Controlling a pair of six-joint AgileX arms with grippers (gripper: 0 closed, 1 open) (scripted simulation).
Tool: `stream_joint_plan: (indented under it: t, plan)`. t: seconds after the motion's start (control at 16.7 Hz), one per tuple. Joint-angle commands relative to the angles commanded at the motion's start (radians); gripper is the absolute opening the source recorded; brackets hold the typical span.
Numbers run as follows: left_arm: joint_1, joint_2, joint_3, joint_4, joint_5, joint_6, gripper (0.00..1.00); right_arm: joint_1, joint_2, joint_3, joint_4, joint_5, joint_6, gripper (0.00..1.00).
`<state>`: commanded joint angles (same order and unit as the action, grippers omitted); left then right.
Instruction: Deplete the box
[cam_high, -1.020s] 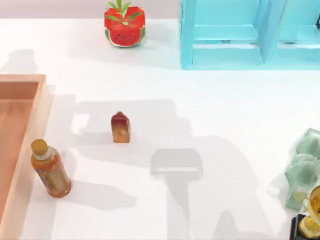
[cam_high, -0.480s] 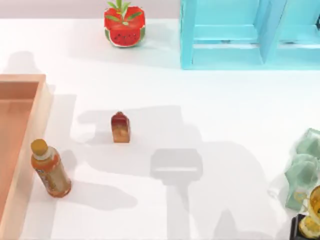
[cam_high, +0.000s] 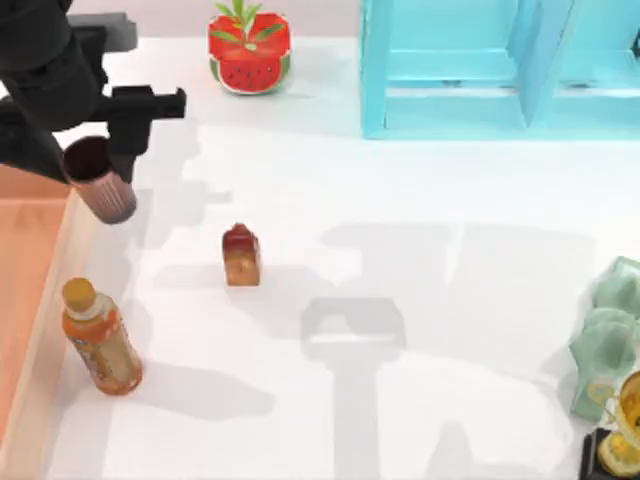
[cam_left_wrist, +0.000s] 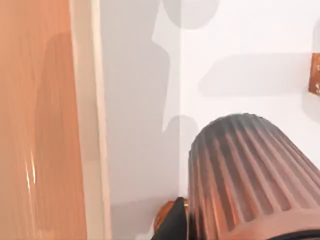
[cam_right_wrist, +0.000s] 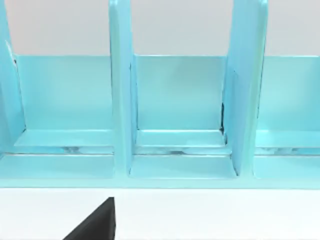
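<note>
Rendered tabletop test scene: a simulated robot workbench, not a lived-in room.

A plain white table surface (cam_high: 420, 200) with flat, even shading carries unrelated props set well apart: a large shallow tray of light orange-tan wood (cam_high: 30, 300) at the left edge, an orange drink bottle with a yellow cap (cam_high: 100, 340) beside it, a small red-topped brown block (cam_high: 241, 256), a watermelon-patterned red pot with green leaves (cam_high: 249, 45) at the far edge, a light blue open shelf unit with upright dividers (cam_high: 470, 70), pale green crumpled objects (cam_high: 610, 340) and a gold object on a black base (cam_high: 620, 440) at the right. A black robot arm (cam_high: 50, 70) reaches in at upper left.
</note>
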<state>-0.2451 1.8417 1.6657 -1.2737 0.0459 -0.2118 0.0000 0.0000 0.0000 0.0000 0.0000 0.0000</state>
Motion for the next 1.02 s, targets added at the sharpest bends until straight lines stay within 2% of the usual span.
stream_joint_plan:
  t: [0.24, 0.48, 0.6, 1.02]
  plan:
    - [-0.348, -0.047, -0.182, 0.115, -0.011, -0.349, 0.00, 0.000, 0.000, 0.000, 0.000, 0.000, 0.000, 1.00]
    - [-0.553, -0.074, -0.341, 0.173, -0.038, -0.559, 0.00, 0.000, 0.000, 0.000, 0.000, 0.000, 0.000, 1.00]
    - [-0.593, -0.080, -0.380, 0.183, -0.047, -0.601, 0.00, 0.000, 0.000, 0.000, 0.000, 0.000, 0.000, 1.00]
    - [-0.594, -0.069, -0.395, 0.196, -0.047, -0.603, 0.00, 0.000, 0.000, 0.000, 0.000, 0.000, 0.000, 1.00]
